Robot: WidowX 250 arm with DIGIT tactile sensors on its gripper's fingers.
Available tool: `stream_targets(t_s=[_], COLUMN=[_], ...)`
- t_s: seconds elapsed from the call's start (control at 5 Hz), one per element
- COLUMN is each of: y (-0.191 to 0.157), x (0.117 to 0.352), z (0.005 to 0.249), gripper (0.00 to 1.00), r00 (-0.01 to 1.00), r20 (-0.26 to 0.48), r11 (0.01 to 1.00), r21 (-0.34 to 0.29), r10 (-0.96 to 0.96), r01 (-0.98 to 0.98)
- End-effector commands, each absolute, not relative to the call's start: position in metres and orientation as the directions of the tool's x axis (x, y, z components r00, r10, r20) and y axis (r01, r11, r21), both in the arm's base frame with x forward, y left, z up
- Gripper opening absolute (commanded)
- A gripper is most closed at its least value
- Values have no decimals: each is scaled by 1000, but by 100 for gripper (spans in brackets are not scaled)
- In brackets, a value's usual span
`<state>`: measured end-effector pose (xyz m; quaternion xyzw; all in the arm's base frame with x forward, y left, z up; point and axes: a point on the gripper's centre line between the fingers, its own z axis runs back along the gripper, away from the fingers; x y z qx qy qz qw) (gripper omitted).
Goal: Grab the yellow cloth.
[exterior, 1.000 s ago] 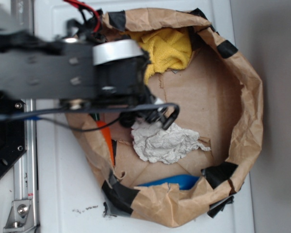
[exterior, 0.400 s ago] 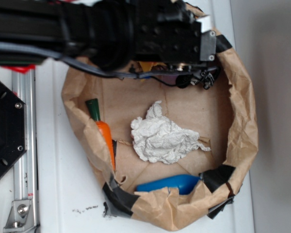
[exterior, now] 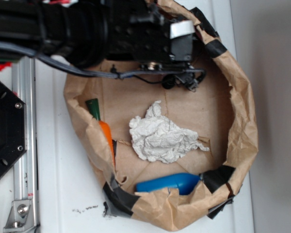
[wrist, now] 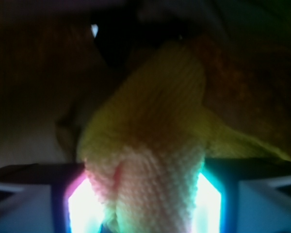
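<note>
In the wrist view the yellow cloth [wrist: 150,145] rises in a nubby, bunched peak and fills the whole gap between my gripper's [wrist: 144,199] two glowing finger pads [wrist: 82,204]. The jaws press on it from both sides. The exterior view shows only the black arm and gripper [exterior: 184,80] over the top part of the brown paper bag [exterior: 245,121]. There the arm hides the cloth completely.
Inside the bag lie a crumpled white paper wad [exterior: 160,138], an orange carrot with a green top [exterior: 104,133] along the left wall and a blue object [exterior: 169,183] at the bottom. A black plate [exterior: 5,131] and a metal rail [exterior: 24,160] stand at the left.
The arm swung from the bag's left side up over the yellow cloth, which is now covered in the exterior view. Since 0.4 s ago it shifted slightly left.
</note>
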<state>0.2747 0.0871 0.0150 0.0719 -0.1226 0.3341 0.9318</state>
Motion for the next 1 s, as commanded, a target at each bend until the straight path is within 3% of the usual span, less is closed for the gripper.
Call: stream_targets(t_s=[0.0, 0.2, 0.4, 0.6, 0.8], y=[116, 100, 74, 52, 41], x=[256, 246, 224, 221, 227], z=[16, 49, 98, 137, 151], gripper=[0, 0, 0, 0, 0], r00=[811, 926, 975, 982, 981], r20=[229, 167, 194, 170, 147], r11=[822, 939, 993, 994, 991], r21=[67, 3, -59, -60, -21], r10=[538, 338, 108, -77, -128], r01=[-565, -343, -98, 88, 132])
